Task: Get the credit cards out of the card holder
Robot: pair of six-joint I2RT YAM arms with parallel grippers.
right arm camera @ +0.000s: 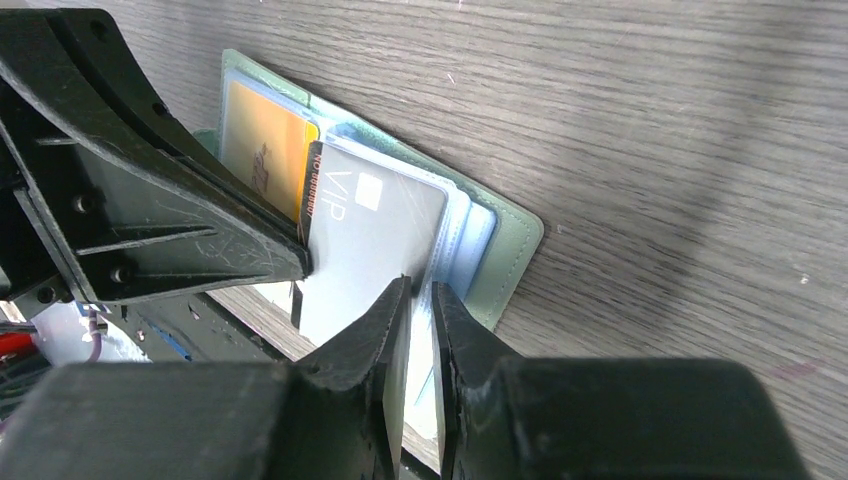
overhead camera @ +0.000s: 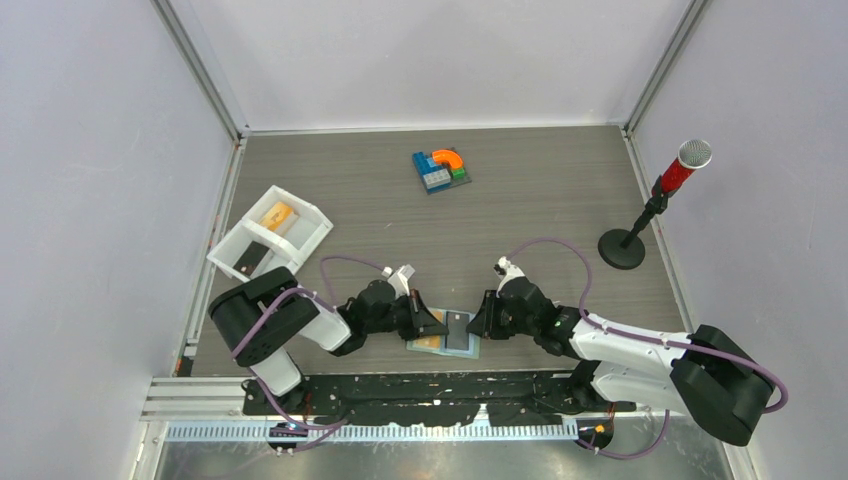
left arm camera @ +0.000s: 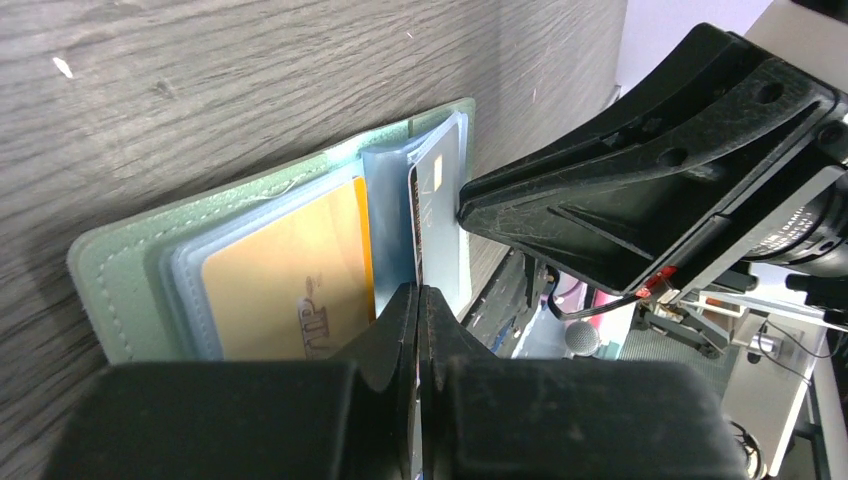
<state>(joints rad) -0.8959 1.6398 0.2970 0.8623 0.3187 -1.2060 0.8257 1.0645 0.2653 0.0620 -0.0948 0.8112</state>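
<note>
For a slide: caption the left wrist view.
Left gripper shut on grey plastic card in open sage-green folding card holder.

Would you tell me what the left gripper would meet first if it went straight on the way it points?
The left gripper is shut on the grey VIP card; straight on it would likely press into the card holder's blue sleeves, though depth is unclear.

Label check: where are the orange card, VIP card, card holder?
orange card (left arm camera: 285, 275): left wrist view, face centre.
VIP card (right arm camera: 375, 250): right wrist view, face centre.
card holder (right arm camera: 518, 245): right wrist view, cover corner.
</note>
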